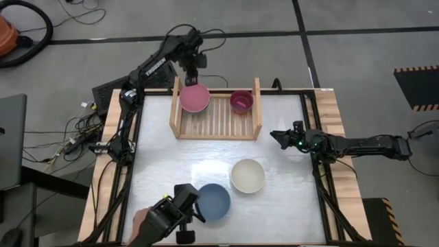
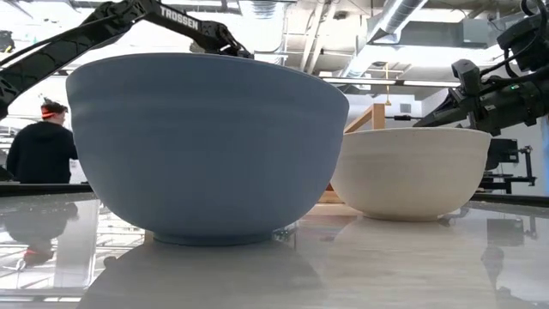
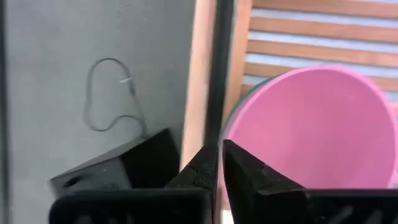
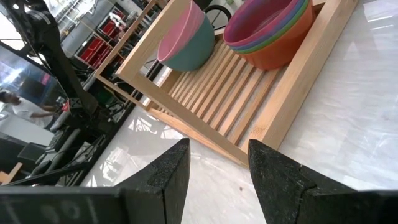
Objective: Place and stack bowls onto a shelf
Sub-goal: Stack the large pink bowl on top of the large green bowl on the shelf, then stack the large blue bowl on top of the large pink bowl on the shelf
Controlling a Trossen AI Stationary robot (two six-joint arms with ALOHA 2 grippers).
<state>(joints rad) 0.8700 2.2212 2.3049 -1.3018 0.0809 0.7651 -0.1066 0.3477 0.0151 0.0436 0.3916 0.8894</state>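
A blue bowl [image 2: 206,146] fills the foreground of the low view, with a cream-white bowl [image 2: 410,172] just beside it; both are still on the white table [image 1: 288,206], well apart from the wooden shelf [image 1: 217,118]. On the shelf, a pink bowl [image 1: 195,98] is nested in a teal one [image 4: 198,50] and is pinched at its rim by the left gripper [image 1: 193,77]. A stack of smaller bowls [image 1: 241,101] is seen at the shelf's other end. The right gripper [image 1: 280,136] is held spread and empty beside the shelf. Judged from this, the pink bowl should be seated level in the teal one before release, and the fingers lifted straight up so the stack is not tipped.
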